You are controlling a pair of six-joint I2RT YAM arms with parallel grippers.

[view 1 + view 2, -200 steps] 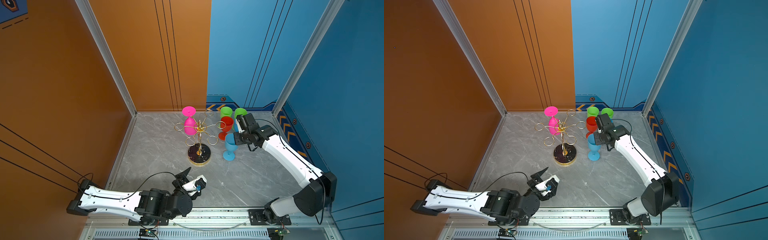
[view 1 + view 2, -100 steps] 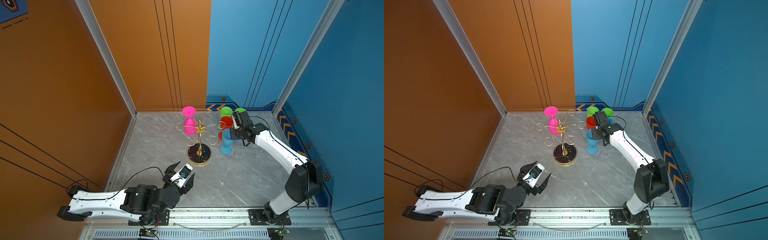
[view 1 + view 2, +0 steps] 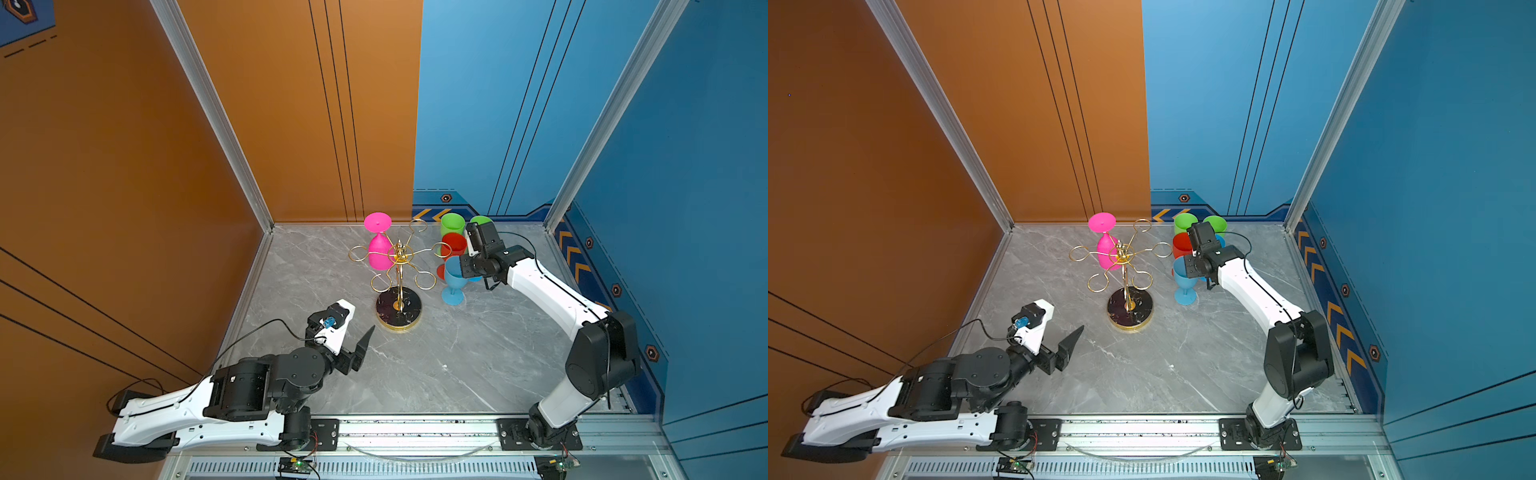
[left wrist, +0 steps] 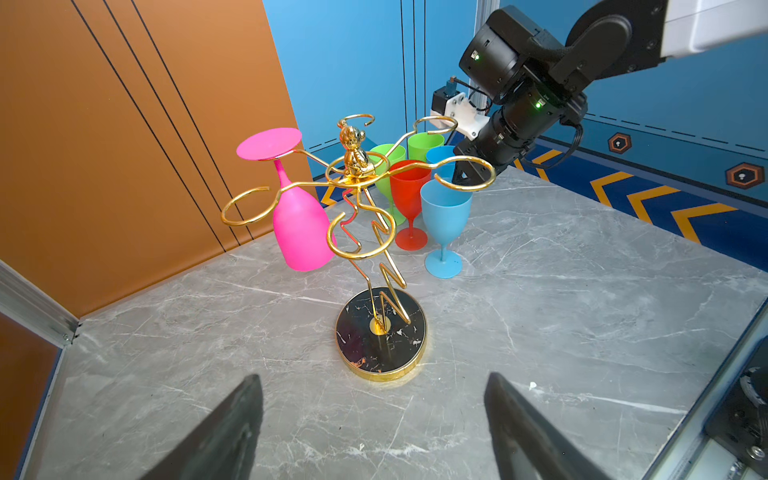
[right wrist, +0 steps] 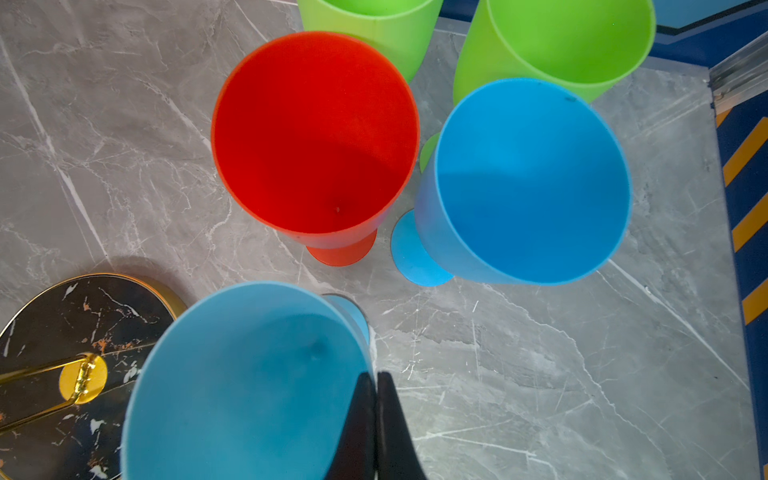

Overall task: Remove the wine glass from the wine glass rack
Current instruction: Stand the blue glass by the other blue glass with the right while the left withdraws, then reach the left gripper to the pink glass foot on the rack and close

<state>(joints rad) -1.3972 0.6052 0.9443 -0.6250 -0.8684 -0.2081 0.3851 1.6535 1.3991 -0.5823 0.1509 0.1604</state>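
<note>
In both top views we see the rack [image 3: 400, 255] upright, the pink glass [image 3: 379, 254] hanging upside down from its 11 o'clock arm, the left gripper [image 3: 358, 328] at its 7 o'clock and the blue glass [image 3: 453, 276] at 3 o'clock. The left wrist view shows us that gripper's fingers [image 4: 232, 424] spread, empty. In the right wrist view the right gripper [image 5: 376, 382] pinches the blue glass's rim.

Bright even light, just soft shadows on the counter [image 4: 540, 291], wrist views bend a bit at the edges
</note>
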